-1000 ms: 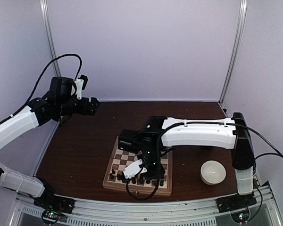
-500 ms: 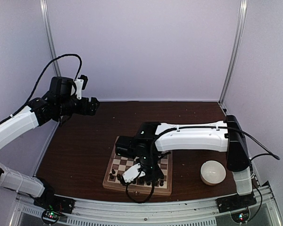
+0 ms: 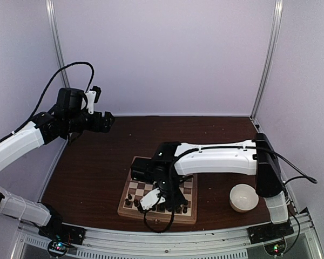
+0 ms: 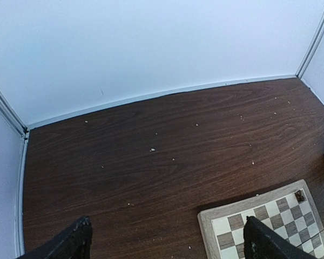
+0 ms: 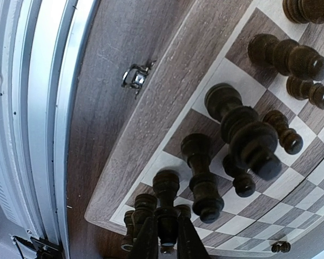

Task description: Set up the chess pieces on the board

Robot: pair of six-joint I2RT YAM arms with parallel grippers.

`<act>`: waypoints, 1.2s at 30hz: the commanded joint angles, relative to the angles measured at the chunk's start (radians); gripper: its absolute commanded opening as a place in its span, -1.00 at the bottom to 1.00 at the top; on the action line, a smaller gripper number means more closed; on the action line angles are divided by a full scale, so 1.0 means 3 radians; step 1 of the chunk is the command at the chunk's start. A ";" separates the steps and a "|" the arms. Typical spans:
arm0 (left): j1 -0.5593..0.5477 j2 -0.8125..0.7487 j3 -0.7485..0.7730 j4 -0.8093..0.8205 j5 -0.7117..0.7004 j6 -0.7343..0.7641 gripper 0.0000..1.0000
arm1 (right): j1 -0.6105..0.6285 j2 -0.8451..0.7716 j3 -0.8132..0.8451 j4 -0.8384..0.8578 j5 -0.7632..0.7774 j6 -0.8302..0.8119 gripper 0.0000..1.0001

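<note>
R jaws pinch chess piece (image 5: pixel 166 208) at board (image 5: pixel 170 94) corner — L jaws apart.

The desk (image 3: pixel 97 172) is a dark brown, wood-grained top running back to the pale walls. The board (image 3: pixel 125 190) lies flat on it toward the near edge, about midway across. A white bowl (image 3: pixel 243 197) sits to the board's right, apart from it. Pale specks (image 4: pixel 152 149) are scattered over the bare far part, beyond the board's (image 4: pixel 270 216) corner.
</note>
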 commanded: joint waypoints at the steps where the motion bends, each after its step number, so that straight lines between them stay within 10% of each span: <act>1: -0.0001 -0.0064 0.0002 0.0050 0.0056 -0.0039 0.95 | 0.0020 0.0052 0.0077 -0.0006 0.0088 0.0017 -0.73; 36: -0.0001 -0.0013 0.0008 0.0046 0.0152 -0.0069 0.95 | 0.0027 0.0063 0.0159 -0.0102 -0.0205 0.0054 -0.63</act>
